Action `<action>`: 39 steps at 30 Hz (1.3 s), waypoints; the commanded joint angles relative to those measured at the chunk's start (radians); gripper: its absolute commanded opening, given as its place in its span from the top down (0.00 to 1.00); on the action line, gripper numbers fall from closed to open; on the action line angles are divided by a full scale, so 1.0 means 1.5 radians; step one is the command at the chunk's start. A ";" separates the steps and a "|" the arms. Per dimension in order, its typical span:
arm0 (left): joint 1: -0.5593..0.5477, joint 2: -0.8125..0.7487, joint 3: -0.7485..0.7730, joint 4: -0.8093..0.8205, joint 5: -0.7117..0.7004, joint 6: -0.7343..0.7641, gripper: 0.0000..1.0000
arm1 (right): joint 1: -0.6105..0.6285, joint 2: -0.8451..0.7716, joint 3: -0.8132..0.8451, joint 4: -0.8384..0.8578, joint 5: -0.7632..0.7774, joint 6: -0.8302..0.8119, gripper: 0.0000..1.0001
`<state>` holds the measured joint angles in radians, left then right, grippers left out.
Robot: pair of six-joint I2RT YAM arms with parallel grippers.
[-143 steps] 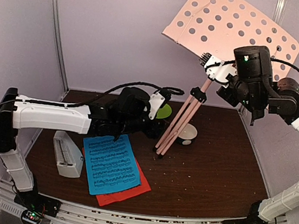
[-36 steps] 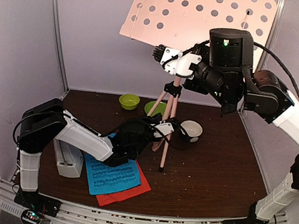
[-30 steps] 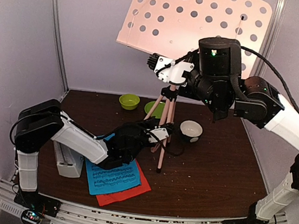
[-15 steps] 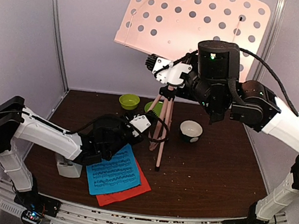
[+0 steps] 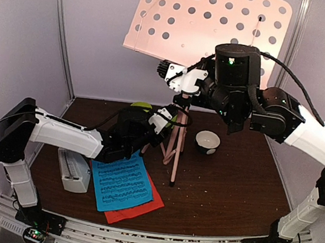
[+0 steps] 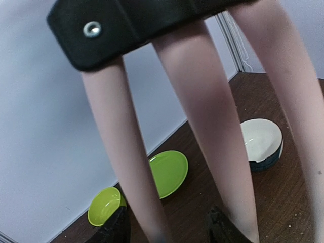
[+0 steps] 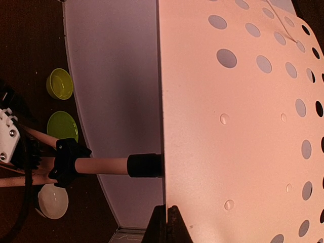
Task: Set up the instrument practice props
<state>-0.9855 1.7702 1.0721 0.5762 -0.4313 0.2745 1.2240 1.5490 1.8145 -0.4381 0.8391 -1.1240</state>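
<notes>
While right fingers (image 7: 173, 225) clamp stand (image 7: 243, 126), legs (image 6: 124, 152) (splayed)

One music stand (image 5: 210, 21); two pages (image 5: 118, 178); one metronome (image 5: 72, 171); two bowls (image 5: 207, 140); one plate (image 6: 168, 172).

The top of the music stand (image 5: 210, 21) runs off the picture from above. In the right wrist view its pink board is cut off at the top, right and bottom. There the right gripper (image 7: 167, 223) shows only as a dark wedge at the bottom edge, so where it pinches is hard to see. The green bowl (image 5: 142, 104) is nearly all behind the left arm (image 5: 66, 136). The red page (image 5: 140, 209) lies mostly under the blue page (image 5: 121, 178). In the left wrist view the stand's legs are blurry and cut off. Only the tips of the left gripper (image 6: 169, 232) peek in, and one leg hides part of the white bowl (image 6: 260, 142).
</notes>
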 commanded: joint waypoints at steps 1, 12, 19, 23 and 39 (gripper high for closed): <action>0.013 0.024 0.038 -0.005 0.010 -0.007 0.53 | 0.005 -0.038 0.055 0.149 0.031 -0.017 1.00; 0.020 0.055 0.031 0.067 0.034 0.086 1.00 | -0.007 -0.017 0.104 0.158 0.022 -0.057 1.00; 0.022 0.110 0.064 0.111 0.008 0.150 1.00 | -0.025 -0.009 0.120 0.158 0.003 -0.067 1.00; 0.027 0.140 0.084 0.134 -0.028 0.156 1.00 | -0.043 -0.005 0.099 0.161 -0.018 -0.071 1.00; 0.028 0.141 0.044 0.151 -0.062 0.109 1.00 | -0.046 -0.017 0.020 0.176 -0.033 -0.046 0.56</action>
<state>-0.9310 1.9862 1.1744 0.7979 -0.5327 0.3725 1.1431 1.5940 1.8660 -0.3523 0.7879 -1.2060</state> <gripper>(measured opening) 0.123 0.318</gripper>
